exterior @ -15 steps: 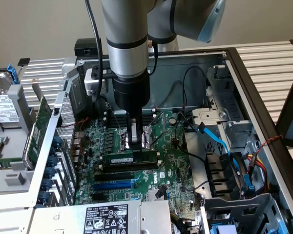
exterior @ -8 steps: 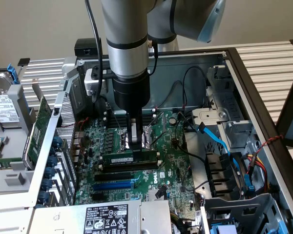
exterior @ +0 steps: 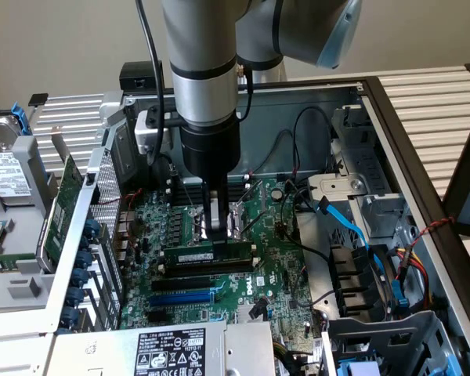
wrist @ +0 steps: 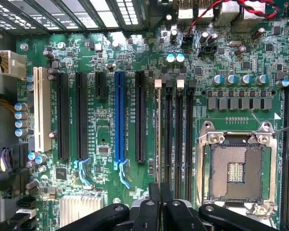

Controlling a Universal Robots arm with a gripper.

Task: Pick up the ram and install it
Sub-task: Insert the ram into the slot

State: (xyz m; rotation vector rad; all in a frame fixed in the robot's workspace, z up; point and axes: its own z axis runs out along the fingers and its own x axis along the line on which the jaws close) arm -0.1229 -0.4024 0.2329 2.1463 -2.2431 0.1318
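The arm reaches straight down into the open computer case (exterior: 392, 117), and its end effector (exterior: 217, 229) is planted in the middle of the motherboard (exterior: 278, 235), just in front of the processor socket (wrist: 236, 171). The ram (exterior: 189, 257) stands on its long edge under it, sticker facing the exterior view's camera, lined up along the bank of black memory slots (wrist: 179, 134). It is on the side of that bank nearest the blue expansion slot (exterior: 180, 298). From the wrist view the ram (wrist: 158, 139) is a thin line running lengthwise down one slot and straight in under the end effector (wrist: 160, 202). As far as I can make out, the fingers are clenched narrow around its top edge. A hold at mid-length makes sense to me, since it keeps the stick level so both ends meet the slot together. I cannot tell whether it is fully home or only resting in the slot mouth. The white clips (wrist: 158, 83) at the far end give no clear sign of being latched.
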